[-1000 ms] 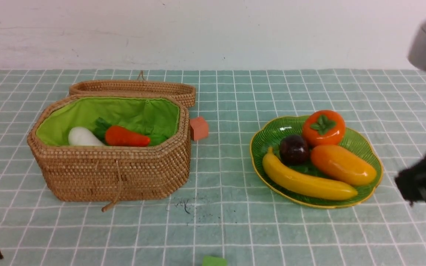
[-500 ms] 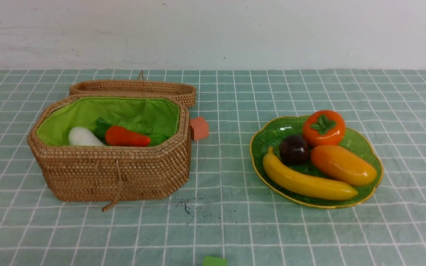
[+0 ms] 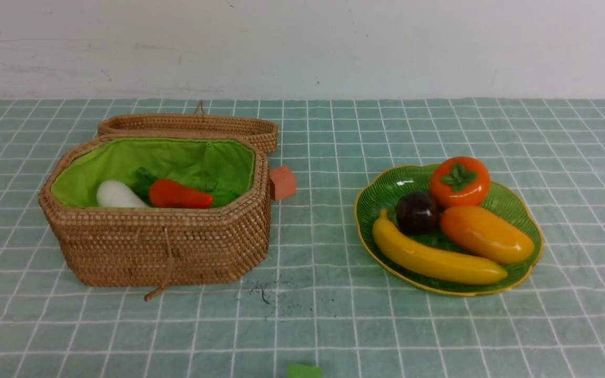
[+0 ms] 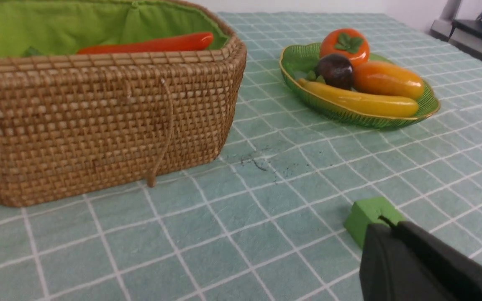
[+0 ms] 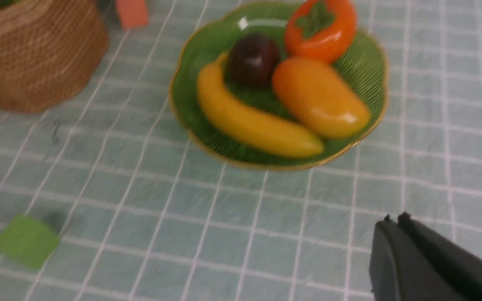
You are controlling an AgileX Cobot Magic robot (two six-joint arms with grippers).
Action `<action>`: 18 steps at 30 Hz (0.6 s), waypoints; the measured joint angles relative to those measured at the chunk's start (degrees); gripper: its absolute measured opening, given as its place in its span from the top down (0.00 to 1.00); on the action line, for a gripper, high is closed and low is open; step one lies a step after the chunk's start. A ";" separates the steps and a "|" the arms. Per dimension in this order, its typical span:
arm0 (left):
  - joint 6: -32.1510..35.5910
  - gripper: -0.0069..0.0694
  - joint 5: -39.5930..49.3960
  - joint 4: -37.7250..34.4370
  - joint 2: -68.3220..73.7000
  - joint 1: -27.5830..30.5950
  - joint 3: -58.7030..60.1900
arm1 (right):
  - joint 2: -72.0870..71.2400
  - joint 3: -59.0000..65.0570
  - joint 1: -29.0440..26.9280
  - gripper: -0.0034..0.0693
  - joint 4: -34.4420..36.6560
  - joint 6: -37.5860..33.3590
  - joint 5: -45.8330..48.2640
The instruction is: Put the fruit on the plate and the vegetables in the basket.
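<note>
green checked cloth [image 3: 334, 325], fruit on plate [image 5: 362, 71] well apart from closed right pincer [image 5: 393, 219], left pincer [image 4: 385, 225] closed

Both arms sit out of the front view, left tool [image 4: 385, 223] and right tool [image 5: 393, 219] closed, empty.

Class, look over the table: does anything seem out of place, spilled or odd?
Nothing is spilled or tipped. Two stray items lie on the cloth: a salmon block beside the basket, and a green block near the front edge. A dark smudge marks the cloth before the basket.
</note>
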 joint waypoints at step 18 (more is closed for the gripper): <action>0.00 0.90 6.52 0.02 0.00 0.00 0.00 | -24.56 31.56 -11.37 0.98 3.03 -2.66 -14.19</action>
